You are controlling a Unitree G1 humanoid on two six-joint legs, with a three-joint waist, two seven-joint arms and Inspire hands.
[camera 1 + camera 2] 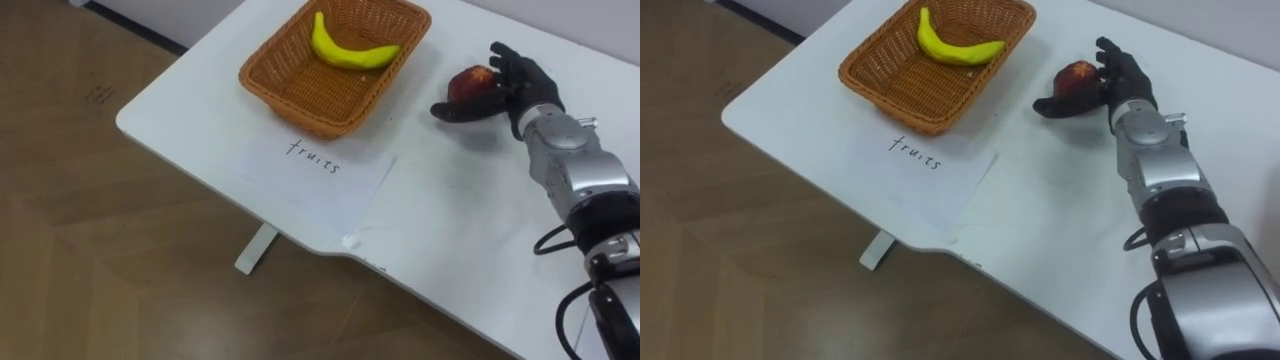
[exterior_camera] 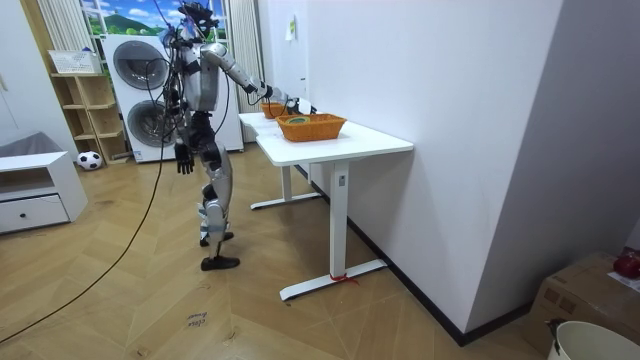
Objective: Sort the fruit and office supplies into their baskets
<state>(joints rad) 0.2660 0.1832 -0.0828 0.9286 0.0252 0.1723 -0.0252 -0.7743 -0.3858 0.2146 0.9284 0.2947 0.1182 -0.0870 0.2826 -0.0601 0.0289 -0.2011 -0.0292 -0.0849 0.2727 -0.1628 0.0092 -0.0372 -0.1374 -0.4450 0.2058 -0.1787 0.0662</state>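
Note:
A red apple (image 1: pixel 470 84) sits on the table between the thumb and fingers of my open right hand. The hand rests on the white table (image 1: pixel 450 230), just right of the wicker fruit basket (image 1: pixel 290 105). One yellow banana (image 1: pixel 350 52) lies in that basket. In the room view I stand at the table's side with my right arm stretched out over it, and my left hand (image 2: pixel 183 158) hangs beside my hip.
A sheet of paper with a handwritten label (image 1: pixel 320 170) lies in front of the basket near the table's edge. A second wicker basket (image 2: pixel 272 109) stands further along the table. Wooden floor lies to the left, past the edge.

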